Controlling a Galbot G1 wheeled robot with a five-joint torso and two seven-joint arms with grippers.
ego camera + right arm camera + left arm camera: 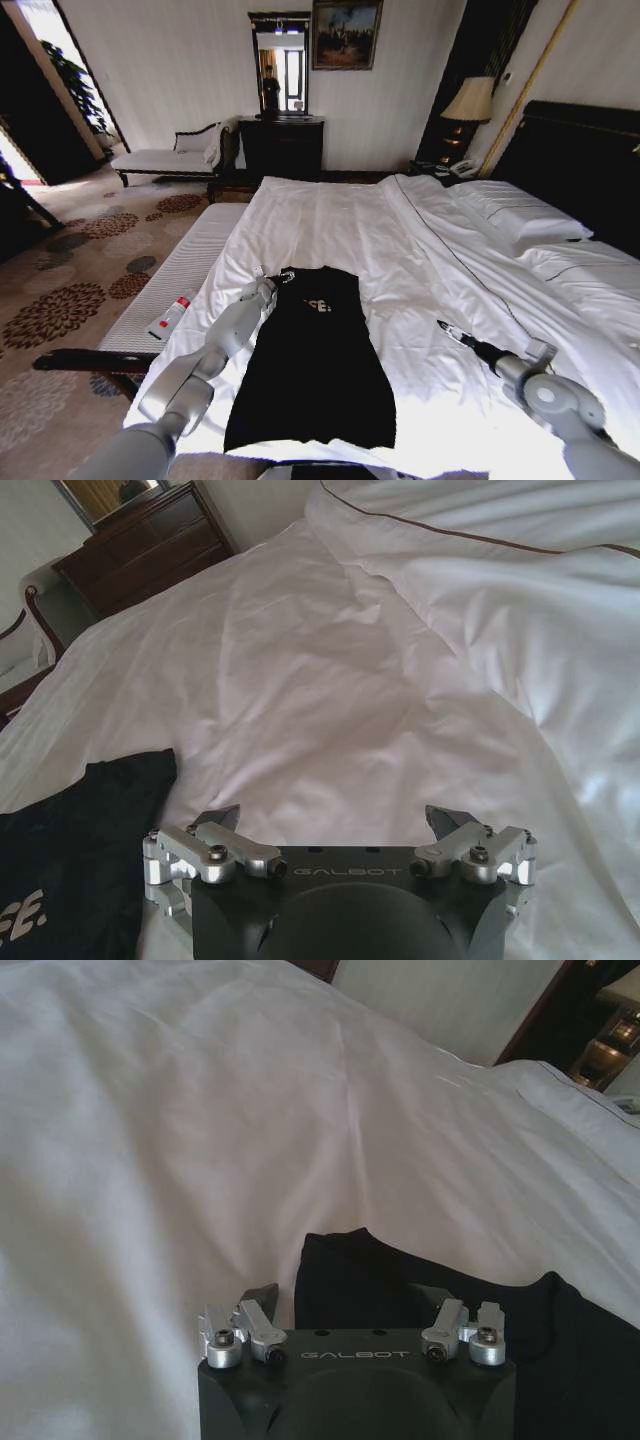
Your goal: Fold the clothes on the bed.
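Note:
The clothes (312,365), a black sleeveless garment with white chest lettering, lie flat on the near part of the bed (330,215), neck end toward the far wall. My left gripper (268,286) is at the garment's left shoulder. In the left wrist view that gripper (350,1305) is open, its fingers straddling the black fabric's (400,1280) edge. My right gripper (446,329) hovers over bare white sheet to the right of the garment. It is open (335,822), with the black garment (85,830) off to one side.
A white-cushioned bench (185,265) runs along the bed's left side with a small bottle (172,314) on it. Pillows (520,218) and the dark headboard (590,160) are at the right. A dresser (282,146) and chaise (165,158) stand by the far wall.

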